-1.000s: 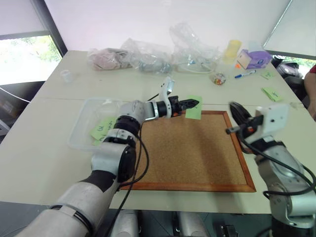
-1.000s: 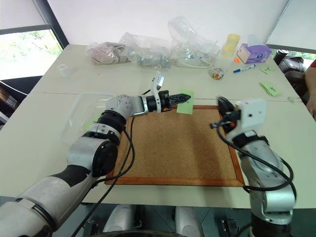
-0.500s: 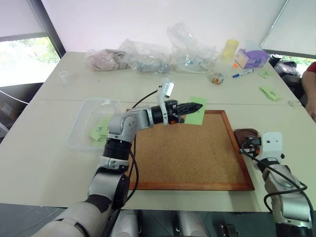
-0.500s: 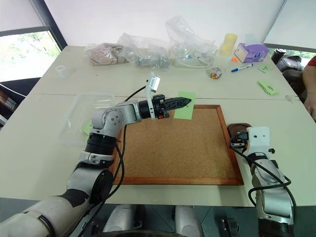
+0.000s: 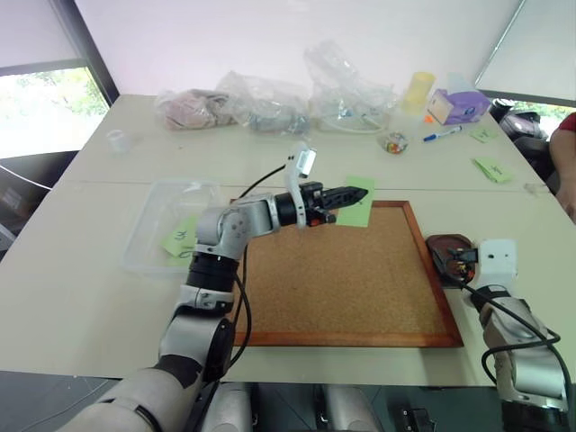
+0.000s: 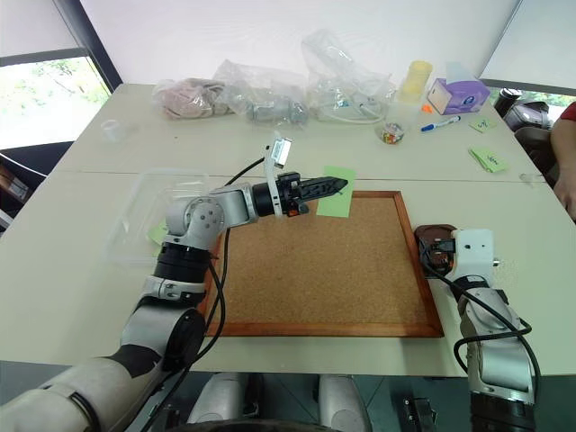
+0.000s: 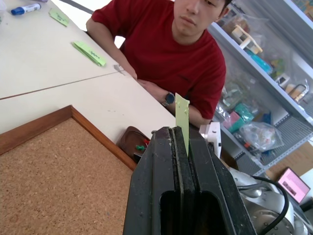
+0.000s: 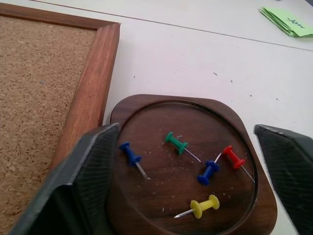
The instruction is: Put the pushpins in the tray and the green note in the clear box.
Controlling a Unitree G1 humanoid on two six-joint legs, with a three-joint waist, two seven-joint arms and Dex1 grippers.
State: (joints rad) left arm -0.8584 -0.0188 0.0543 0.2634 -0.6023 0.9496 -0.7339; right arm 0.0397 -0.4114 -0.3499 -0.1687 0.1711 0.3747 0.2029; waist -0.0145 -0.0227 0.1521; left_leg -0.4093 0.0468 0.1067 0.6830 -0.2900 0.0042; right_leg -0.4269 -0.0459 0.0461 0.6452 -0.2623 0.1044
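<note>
My left gripper (image 5: 358, 193) is shut on the green note (image 5: 360, 214), holding it in the air over the far edge of the corkboard (image 5: 342, 279). In the left wrist view the note (image 7: 182, 117) stands edge-on between the closed fingers. The dark brown tray (image 8: 146, 105) lies on the table just right of the corkboard. My right gripper (image 8: 185, 131) hangs open over it, one finger on each side. Several pushpins (image 8: 176, 143) in blue, green, red and yellow lie in the tray. The clear box (image 5: 157, 202) sits left of the corkboard with green notes in it.
Clear plastic bags (image 5: 346, 85), a yellow cup (image 5: 418, 90), a purple tissue box (image 5: 459, 106) and a marker (image 5: 444, 135) line the table's far side. Loose green notes (image 5: 497, 168) lie at the far right. A person in a red shirt (image 7: 161, 44) sits at the right edge.
My right gripper came down from beside the corkboard to just over the tray and opened. My left arm drew back and lifted a little with the note still pinched.
</note>
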